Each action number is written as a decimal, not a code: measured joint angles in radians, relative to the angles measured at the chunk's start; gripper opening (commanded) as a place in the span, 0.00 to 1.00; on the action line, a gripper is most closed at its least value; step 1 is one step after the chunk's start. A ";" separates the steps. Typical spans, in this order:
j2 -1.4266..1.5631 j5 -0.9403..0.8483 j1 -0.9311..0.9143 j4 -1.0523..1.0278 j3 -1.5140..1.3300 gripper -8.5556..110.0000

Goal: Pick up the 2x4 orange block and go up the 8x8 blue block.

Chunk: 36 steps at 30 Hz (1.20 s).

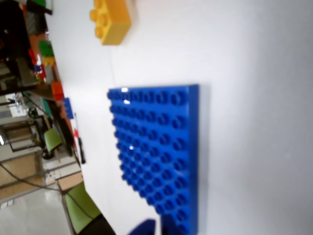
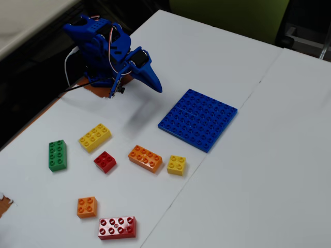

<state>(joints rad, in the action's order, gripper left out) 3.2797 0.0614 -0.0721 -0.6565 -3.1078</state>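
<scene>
The 2x4 orange block (image 2: 145, 158) lies flat on the white table in the fixed view, between a small red brick and a small yellow brick. It does not show in the wrist view. The 8x8 blue block (image 2: 198, 119) lies flat to its upper right and fills the middle of the wrist view (image 1: 161, 152). My gripper (image 2: 156, 87) hangs from the folded blue arm at the upper left, above the table and left of the blue plate, far from the orange block. Its jaws look closed to one point and hold nothing. Only a blue tip (image 1: 143, 227) shows in the wrist view.
Loose bricks lie at the front left of the fixed view: a green one (image 2: 57, 155), a yellow eight-stud one (image 2: 94, 137), a small red one (image 2: 105, 161), a small yellow one (image 2: 177, 165), a small orange one (image 2: 87, 206), a long red one (image 2: 117, 227). A yellow brick (image 1: 111, 19) shows in the wrist view.
</scene>
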 measured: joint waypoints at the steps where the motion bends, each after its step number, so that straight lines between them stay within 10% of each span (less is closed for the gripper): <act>1: 0.000 0.000 0.000 0.000 0.000 0.07; 26: -0.018 -0.015 0.021 0.049 0.000 0.07; 36: -0.451 -0.365 -0.002 0.175 0.285 0.07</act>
<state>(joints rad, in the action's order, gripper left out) 2.8287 -0.3037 -0.0736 -0.4817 -2.8225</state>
